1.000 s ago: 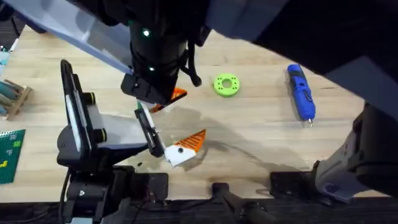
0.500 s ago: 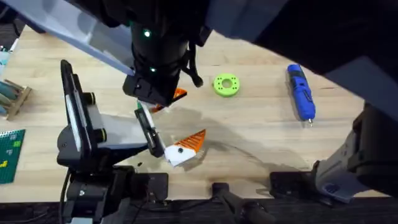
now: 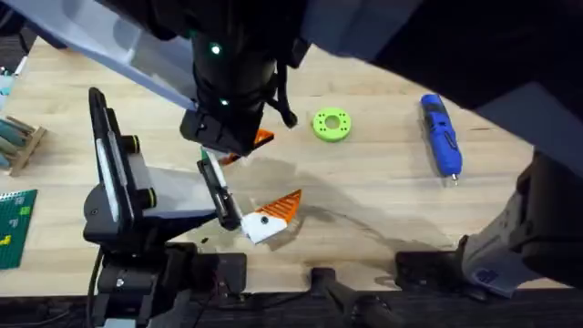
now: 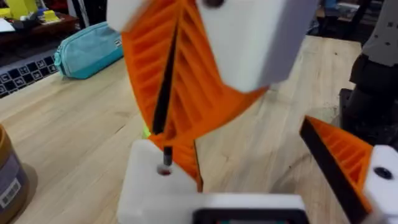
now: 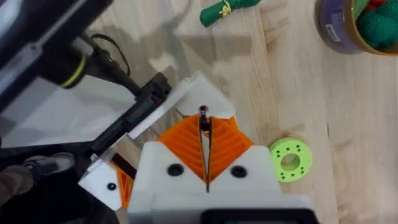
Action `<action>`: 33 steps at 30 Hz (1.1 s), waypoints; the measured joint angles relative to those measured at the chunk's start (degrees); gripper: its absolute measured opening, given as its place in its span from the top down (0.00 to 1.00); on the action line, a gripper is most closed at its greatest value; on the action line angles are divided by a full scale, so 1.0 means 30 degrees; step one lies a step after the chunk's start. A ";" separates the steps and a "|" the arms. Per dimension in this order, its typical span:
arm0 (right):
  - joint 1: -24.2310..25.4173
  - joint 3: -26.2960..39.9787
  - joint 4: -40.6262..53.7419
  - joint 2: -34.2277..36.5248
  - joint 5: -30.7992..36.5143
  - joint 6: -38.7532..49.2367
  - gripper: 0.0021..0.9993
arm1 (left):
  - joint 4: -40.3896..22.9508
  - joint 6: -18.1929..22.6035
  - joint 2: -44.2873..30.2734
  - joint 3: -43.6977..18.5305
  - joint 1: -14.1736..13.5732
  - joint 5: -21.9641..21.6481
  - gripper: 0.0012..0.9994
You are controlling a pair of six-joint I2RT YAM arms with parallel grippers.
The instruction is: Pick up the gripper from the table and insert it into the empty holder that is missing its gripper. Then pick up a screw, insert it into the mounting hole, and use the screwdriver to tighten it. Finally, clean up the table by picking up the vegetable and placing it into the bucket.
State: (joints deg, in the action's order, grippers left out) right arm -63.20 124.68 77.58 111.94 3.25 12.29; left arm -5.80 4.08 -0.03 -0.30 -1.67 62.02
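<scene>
Screw held over the holder

The right gripper (image 5: pixel 205 163) pinched what looked like a screw (image 5: pixel 203 114) above the white holder (image 4: pixel 163 190); the left gripper (image 4: pixel 261 193) stood parted.

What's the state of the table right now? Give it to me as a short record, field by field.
right gripper: shut on a thin dark screw, held over the hole in the white holder
left gripper: open, held up above the table
screwdriver: lying on the table, untouched
vegetable: on the table, outside the bucket
green disc: flat on the table
</scene>
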 joint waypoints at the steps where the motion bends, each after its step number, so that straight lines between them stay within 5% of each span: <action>1: 0.0000 0.0000 0.0000 0.0000 0.0000 -0.0001 1.00 | 0.0000 0.0000 0.0000 0.0000 0.0000 0.0000 0.01; 33: 0.0000 0.0000 0.0000 0.0441 0.0041 0.0066 1.00 | 0.0000 0.0000 -0.0003 0.0000 0.0000 -0.0003 0.01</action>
State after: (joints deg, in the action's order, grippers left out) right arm -63.20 124.68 77.58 113.26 3.37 12.48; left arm -5.80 4.08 -0.04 -0.30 -1.67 62.01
